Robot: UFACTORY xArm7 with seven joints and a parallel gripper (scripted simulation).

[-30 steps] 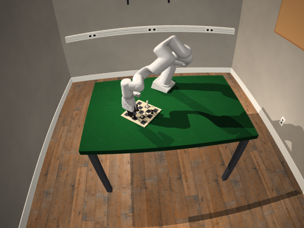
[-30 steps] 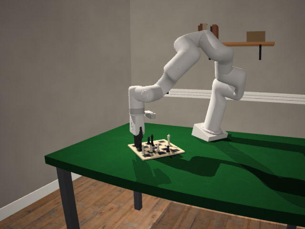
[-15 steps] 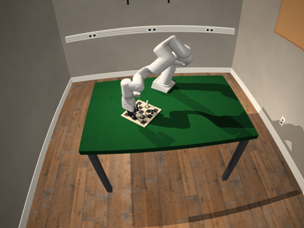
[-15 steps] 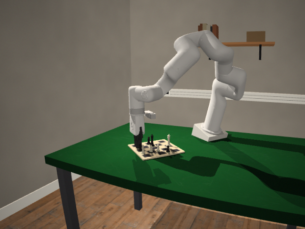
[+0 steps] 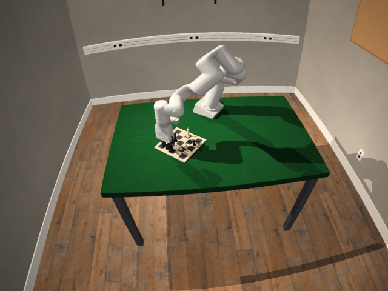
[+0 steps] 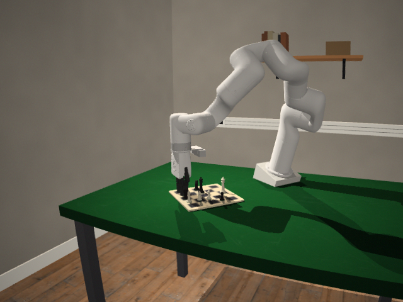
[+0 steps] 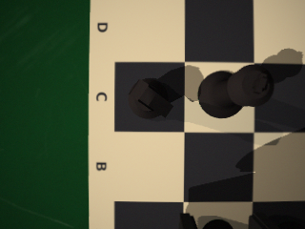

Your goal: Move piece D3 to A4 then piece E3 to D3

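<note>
The picture's edge crops the hand (image 7: 218,224).

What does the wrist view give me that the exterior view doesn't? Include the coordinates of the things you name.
Only the wrist view: edge letters D, C and B, readable, and the dark piece on the C square nearest that edge (image 7: 148,99) seen from overhead.
Only the exterior view: the tall white piece (image 6: 223,185), the robot's base (image 6: 260,175) and the wall shelf (image 6: 325,58).
Both: the chessboard (image 6: 213,207) (image 7: 150,164), the green table top (image 6: 130,207) (image 7: 43,114) and the gripper's dark fingers (image 6: 186,175).
</note>
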